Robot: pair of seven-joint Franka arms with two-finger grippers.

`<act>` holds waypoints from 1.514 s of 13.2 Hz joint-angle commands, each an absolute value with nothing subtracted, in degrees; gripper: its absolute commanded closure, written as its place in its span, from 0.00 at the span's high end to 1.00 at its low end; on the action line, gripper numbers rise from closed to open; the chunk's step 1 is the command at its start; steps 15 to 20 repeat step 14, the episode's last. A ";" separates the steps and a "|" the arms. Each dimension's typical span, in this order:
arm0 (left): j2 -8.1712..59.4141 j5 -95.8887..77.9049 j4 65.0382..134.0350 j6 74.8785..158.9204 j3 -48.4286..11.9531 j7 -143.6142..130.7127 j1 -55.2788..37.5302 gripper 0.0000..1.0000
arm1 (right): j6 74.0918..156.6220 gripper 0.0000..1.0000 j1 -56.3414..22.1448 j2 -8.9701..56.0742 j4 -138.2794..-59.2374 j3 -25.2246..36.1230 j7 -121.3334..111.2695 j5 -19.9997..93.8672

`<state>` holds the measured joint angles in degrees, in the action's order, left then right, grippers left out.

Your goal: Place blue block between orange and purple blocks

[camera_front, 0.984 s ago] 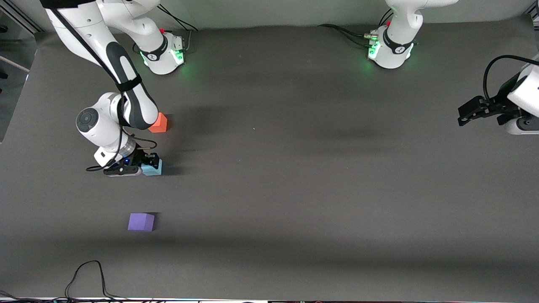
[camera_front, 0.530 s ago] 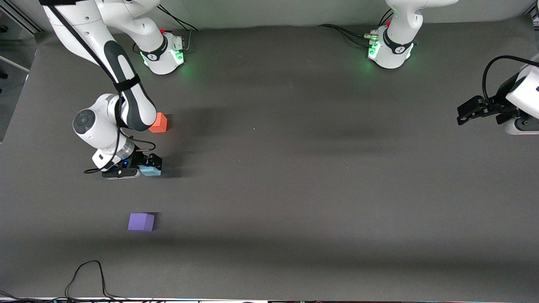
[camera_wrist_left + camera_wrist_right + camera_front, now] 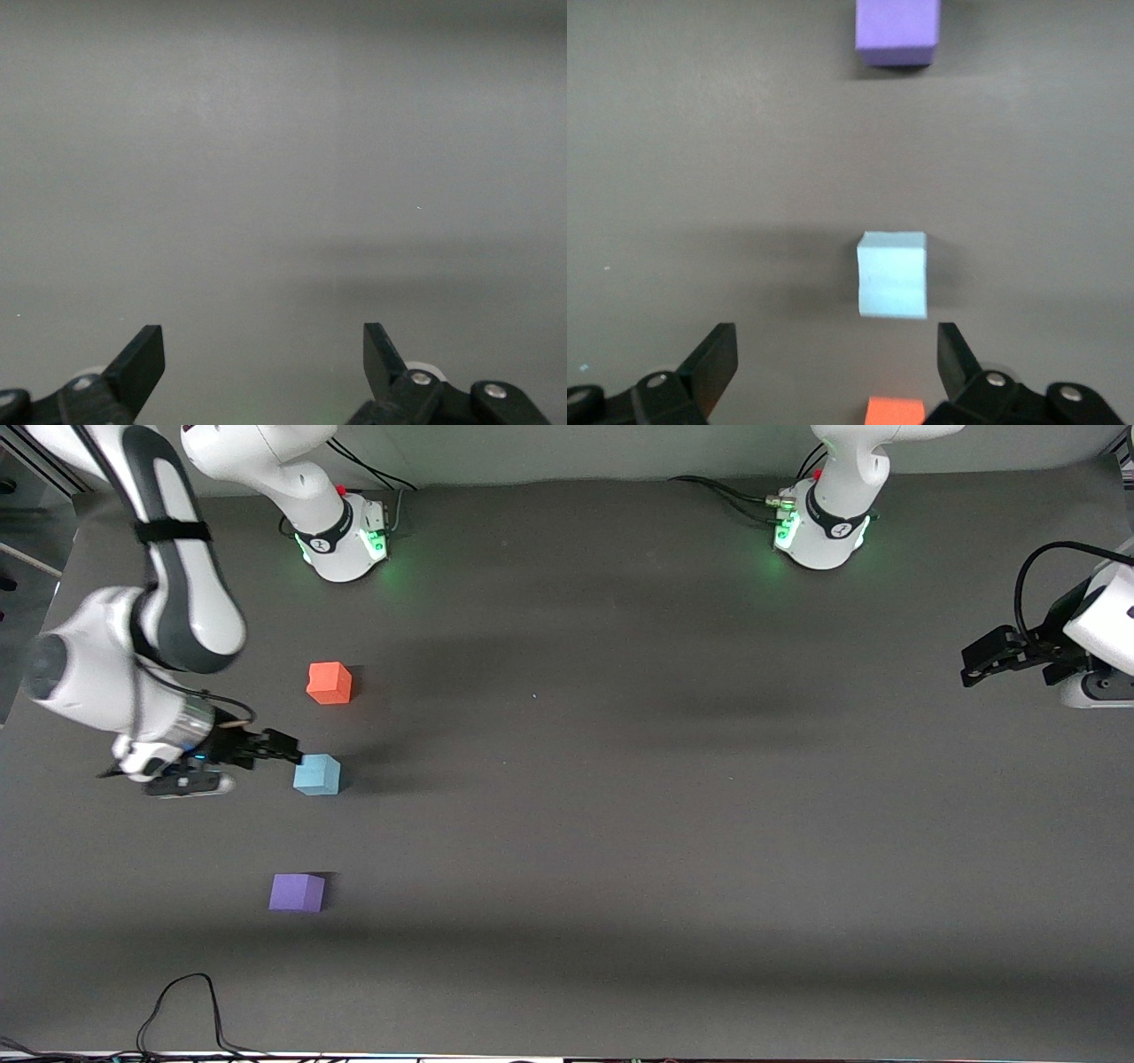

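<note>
The blue block (image 3: 317, 774) rests on the dark table between the orange block (image 3: 330, 683), farther from the front camera, and the purple block (image 3: 297, 892), nearer to it. My right gripper (image 3: 282, 749) is open and empty, raised just beside the blue block toward the right arm's end of the table. In the right wrist view its fingers (image 3: 833, 341) stand wide apart, with the blue block (image 3: 892, 274), the purple block (image 3: 896, 31) and the orange block (image 3: 895, 412) in a line. My left gripper (image 3: 974, 669) waits open and empty at the left arm's end; it also shows in the left wrist view (image 3: 263, 341).
The two arm bases (image 3: 341, 536) (image 3: 819, 531) stand at the table's back edge. A black cable (image 3: 182, 1005) loops on the table near its front edge.
My right gripper has let go of the blue block, risen and drawn back toward the right arm's end of the table. The blue block stays on the table. The left arm has not moved.
</note>
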<state>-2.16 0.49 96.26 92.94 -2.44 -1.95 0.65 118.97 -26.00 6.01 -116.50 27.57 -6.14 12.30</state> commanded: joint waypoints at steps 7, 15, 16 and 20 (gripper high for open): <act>-2.64 0.44 96.50 92.20 -1.76 -1.41 -0.09 1.00 | 92.93 1.00 -25.84 -2.10 -98.19 25.58 -0.27 3.16; -2.72 0.17 96.50 92.20 -1.76 -1.41 0.00 1.00 | 91.23 1.00 -12.32 -4.83 -98.44 8.71 4.83 2.90; -2.72 0.17 96.50 92.20 -1.76 -1.41 0.00 1.00 | 91.23 1.00 -12.32 -4.83 -98.44 8.71 4.83 2.90; -2.72 0.17 96.50 92.20 -1.76 -1.41 0.00 1.00 | 91.23 1.00 -12.32 -4.83 -98.44 8.71 4.83 2.90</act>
